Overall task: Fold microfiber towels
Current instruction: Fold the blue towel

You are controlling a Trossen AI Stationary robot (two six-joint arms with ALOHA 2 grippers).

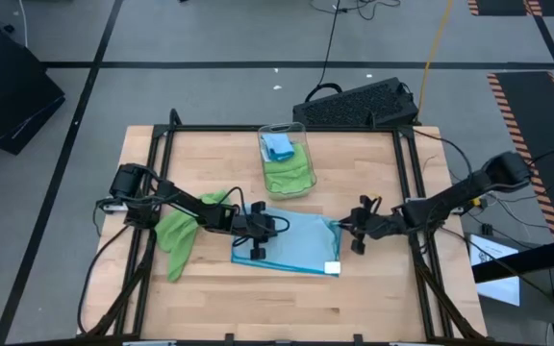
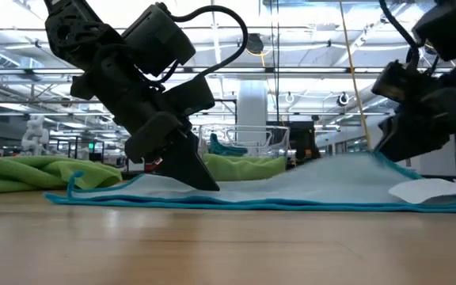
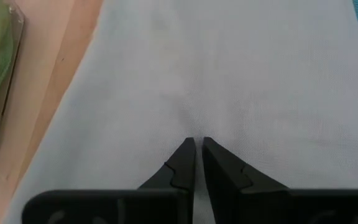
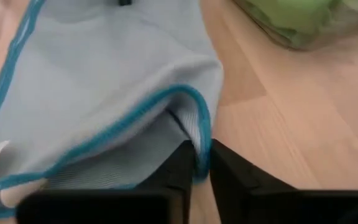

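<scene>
Blue towel (image 1: 296,242) flat; green towel (image 1: 176,235) beside; bin (image 1: 288,160) behind.

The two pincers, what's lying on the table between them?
Only the spread light blue towel spans from the left pincer to the right pincer, seen in the high view.

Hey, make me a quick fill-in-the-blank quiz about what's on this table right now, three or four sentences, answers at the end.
1. The towel spread flat in the middle of the table is light ____.
2. The right pincer is shut on that blue towel's ____.
3. The clear bin holds a blue cloth on top of a ____ one.
4. The crumpled green towel lies under the ____ arm.

Missing words: blue; edge; green; left
</scene>
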